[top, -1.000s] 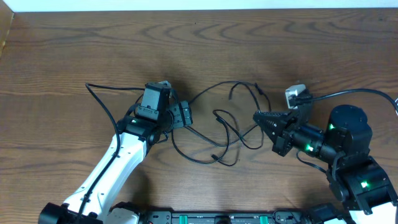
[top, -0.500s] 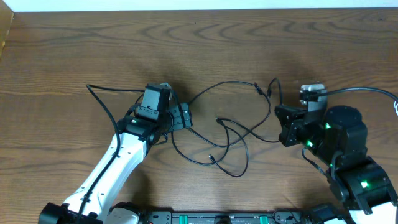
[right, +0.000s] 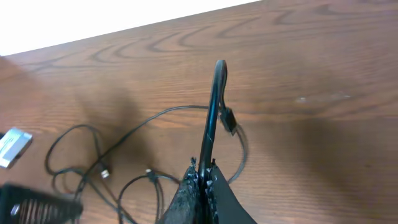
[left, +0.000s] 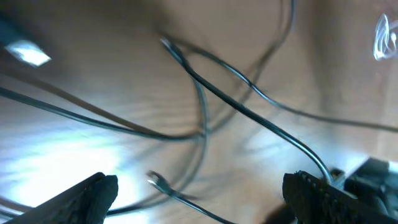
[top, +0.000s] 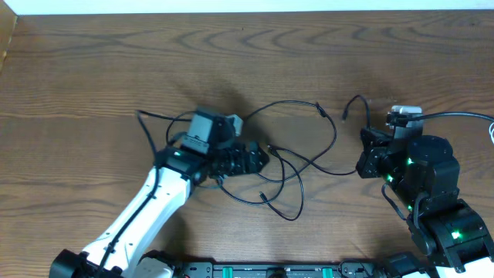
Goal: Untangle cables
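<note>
On the left of the wooden surface, the left pincer hovers released, spread wide well above the left part of the cables, which lie looped across the middle. At the right, the right pincer is clenched on one black cord, holding its end raised. Separating them probably wants the left pincer to pin a single crossing strand low while the right draws its cord away slowly, so no loop tightens.
</note>
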{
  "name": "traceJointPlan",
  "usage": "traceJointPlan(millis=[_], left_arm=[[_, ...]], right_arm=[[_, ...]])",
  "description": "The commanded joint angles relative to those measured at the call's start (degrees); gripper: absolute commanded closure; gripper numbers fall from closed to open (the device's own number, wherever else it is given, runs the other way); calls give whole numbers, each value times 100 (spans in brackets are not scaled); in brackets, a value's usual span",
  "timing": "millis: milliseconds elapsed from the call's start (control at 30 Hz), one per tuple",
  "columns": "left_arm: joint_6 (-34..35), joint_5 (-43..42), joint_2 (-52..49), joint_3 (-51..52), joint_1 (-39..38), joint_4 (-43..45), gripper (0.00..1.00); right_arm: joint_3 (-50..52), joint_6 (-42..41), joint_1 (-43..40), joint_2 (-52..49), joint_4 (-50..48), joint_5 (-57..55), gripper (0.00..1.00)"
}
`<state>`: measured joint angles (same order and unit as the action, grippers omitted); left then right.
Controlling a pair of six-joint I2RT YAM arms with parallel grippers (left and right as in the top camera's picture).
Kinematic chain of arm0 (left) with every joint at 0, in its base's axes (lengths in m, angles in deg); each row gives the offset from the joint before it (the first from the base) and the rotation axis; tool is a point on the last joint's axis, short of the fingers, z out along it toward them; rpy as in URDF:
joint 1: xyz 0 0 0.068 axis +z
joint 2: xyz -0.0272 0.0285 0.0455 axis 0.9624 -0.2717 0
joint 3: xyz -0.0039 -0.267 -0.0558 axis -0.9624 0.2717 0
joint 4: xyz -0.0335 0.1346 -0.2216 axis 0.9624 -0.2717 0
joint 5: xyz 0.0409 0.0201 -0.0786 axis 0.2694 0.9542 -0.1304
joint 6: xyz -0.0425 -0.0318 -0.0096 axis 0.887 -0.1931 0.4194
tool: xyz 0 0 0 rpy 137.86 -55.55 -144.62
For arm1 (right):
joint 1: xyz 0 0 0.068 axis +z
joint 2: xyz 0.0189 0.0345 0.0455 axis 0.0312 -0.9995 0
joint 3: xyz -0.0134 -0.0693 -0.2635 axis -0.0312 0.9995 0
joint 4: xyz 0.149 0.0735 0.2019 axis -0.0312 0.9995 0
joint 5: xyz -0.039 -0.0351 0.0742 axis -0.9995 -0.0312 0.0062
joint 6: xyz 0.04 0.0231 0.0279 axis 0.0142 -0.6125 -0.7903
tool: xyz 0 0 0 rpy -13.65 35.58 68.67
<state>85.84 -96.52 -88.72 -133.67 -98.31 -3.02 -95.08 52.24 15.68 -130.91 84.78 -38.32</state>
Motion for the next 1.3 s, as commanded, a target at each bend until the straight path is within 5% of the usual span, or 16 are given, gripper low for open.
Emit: traceJointPlan(millis=[0, 367, 700, 867, 1267], left_arm=[[278, -201, -33, 24, -586, -22, 9], [278, 4054, -85, 24, -2070, -481, 9], [254, 4092, -914, 24, -2393, 317, 9], [-660, 3324, -1182, 24, -2575, 522, 9], [-1801, 3324, -1379, 24, -2691, 922, 9]], right_arm=[[-83, -31, -28, 33, 2, -494, 99], [-83, -26, -28, 33, 433, -678, 99], [-83, -31, -28, 33, 621, -702, 99], [-83, -33, -28, 31, 824, -680, 99], [-83, -402, -28, 31, 1270, -638, 99]])
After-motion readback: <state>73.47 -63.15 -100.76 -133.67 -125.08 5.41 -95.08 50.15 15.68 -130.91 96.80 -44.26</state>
